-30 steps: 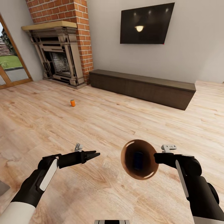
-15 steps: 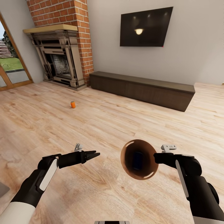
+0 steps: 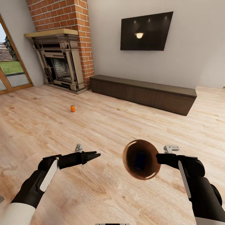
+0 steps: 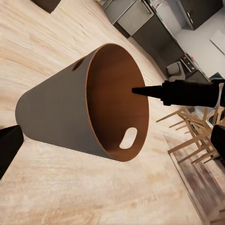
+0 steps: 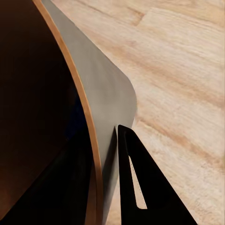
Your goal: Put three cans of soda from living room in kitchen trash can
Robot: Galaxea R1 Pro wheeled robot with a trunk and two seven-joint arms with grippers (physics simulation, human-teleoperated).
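Head view: living room, light plank floor [image 3: 131,125]. One orange soda can [image 3: 72,108] stands upright on the floor, far left, out in front of the brick fireplace [image 3: 61,62] and well apart from both arms. Long dark bench [image 3: 143,92] runs along the far wall under the TV [image 3: 146,31].

Right gripper [image 3: 158,158] carries the trash can [image 3: 140,159], pinched at the rim on its right side; the bin is tipped so the mouth faces the camera. A dark blue shape lies inside, probably the blue can, too dim to be sure. Right wrist view: one finger [image 5: 140,187] lies against the grey outer wall just below the copper rim, so the jaws are clamped across the wall. Left gripper [image 3: 95,154] is empty, fingers standing open, level with the bin and left of it.

Handling, as a judgement:
- Can: light, stiff thin metal, smooth and round, so it may roll or tip if nudged. Take it at mid-body across its width, from the side or from above.
- Bin: rigid and light, held by one rim point only; likely to swing, and any contents could slide out while it is tipped.
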